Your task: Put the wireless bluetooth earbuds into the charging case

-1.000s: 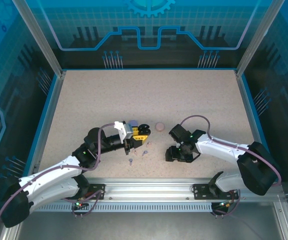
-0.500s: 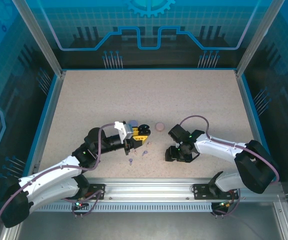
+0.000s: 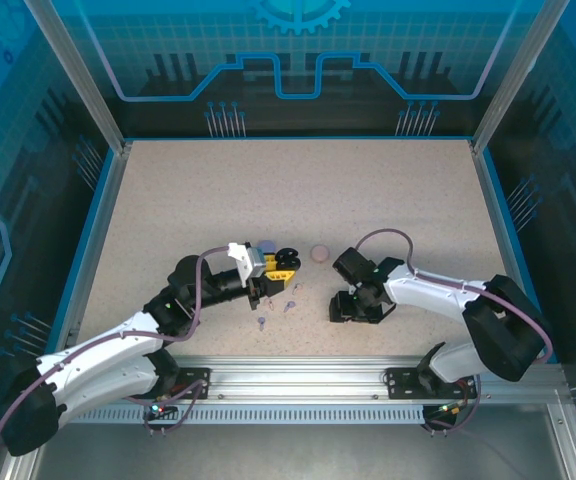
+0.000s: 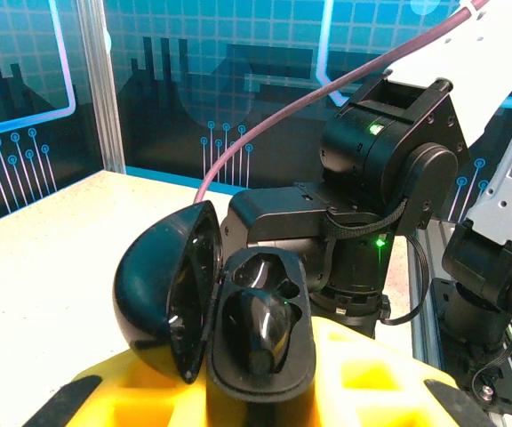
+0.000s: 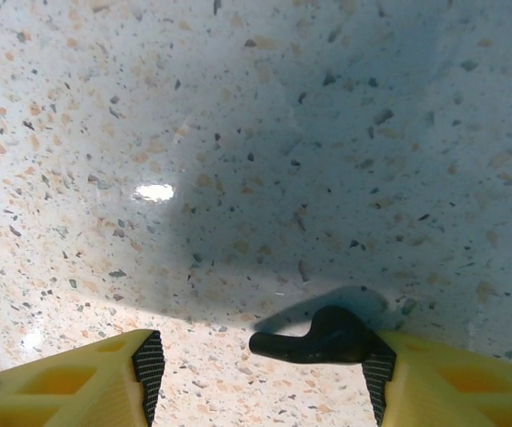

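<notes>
My left gripper [image 3: 280, 263] [image 4: 256, 396] is shut on a black charging case [image 4: 260, 356], held above the table with its domed lid [image 4: 158, 289] swung open to the left. One black earbud [image 4: 263, 322] sits in the case's lower pocket; the upper pocket [image 4: 260, 271] looks hollow. My right gripper [image 3: 352, 306] [image 5: 263, 366] points down at the table, open. A second black earbud [image 5: 323, 340] lies on the speckled surface between the fingers, its bulb against the right pad [image 5: 380, 374] and its stem toward the far-off left pad [image 5: 149, 363].
Small lavender earbuds [image 3: 261, 322] [image 3: 288, 305] lie on the table below the left gripper. A pink round case [image 3: 319, 253] and a lavender round case [image 3: 268, 244] sit just behind it. The right arm's wrist [image 4: 389, 169] stands close behind the held case.
The right arm has edged slightly left and its jaws have narrowed a little around the black earbud. The left arm and its case have stayed still.
</notes>
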`<act>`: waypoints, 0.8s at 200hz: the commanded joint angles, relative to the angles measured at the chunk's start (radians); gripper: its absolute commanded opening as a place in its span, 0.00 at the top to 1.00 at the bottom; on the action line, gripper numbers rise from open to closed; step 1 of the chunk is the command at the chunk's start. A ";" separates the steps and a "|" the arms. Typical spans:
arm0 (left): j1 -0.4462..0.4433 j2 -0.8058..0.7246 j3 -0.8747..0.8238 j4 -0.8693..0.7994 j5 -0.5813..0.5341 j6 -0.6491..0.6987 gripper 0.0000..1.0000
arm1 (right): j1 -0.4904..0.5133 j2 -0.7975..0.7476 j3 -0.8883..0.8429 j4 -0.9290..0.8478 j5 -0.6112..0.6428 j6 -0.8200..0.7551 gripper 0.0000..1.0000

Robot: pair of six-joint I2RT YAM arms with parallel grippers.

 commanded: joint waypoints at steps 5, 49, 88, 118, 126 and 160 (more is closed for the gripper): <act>-0.006 -0.018 -0.007 0.000 -0.011 0.009 1.00 | 0.014 0.021 0.038 0.026 0.016 -0.021 0.36; -0.007 -0.021 -0.008 -0.002 -0.014 0.011 1.00 | 0.024 0.028 0.059 0.004 0.027 -0.039 0.36; -0.007 -0.021 -0.006 -0.005 -0.014 0.013 1.00 | 0.031 0.036 0.067 0.020 0.011 -0.049 0.36; -0.007 -0.024 -0.006 -0.006 -0.016 0.015 1.00 | 0.030 0.037 0.066 0.031 -0.007 -0.054 0.36; -0.007 -0.024 -0.007 -0.006 -0.016 0.015 1.00 | 0.029 0.040 0.069 0.024 -0.001 -0.055 0.36; -0.006 -0.027 -0.007 -0.011 -0.018 0.017 1.00 | 0.031 0.049 0.102 -0.069 0.073 -0.066 0.36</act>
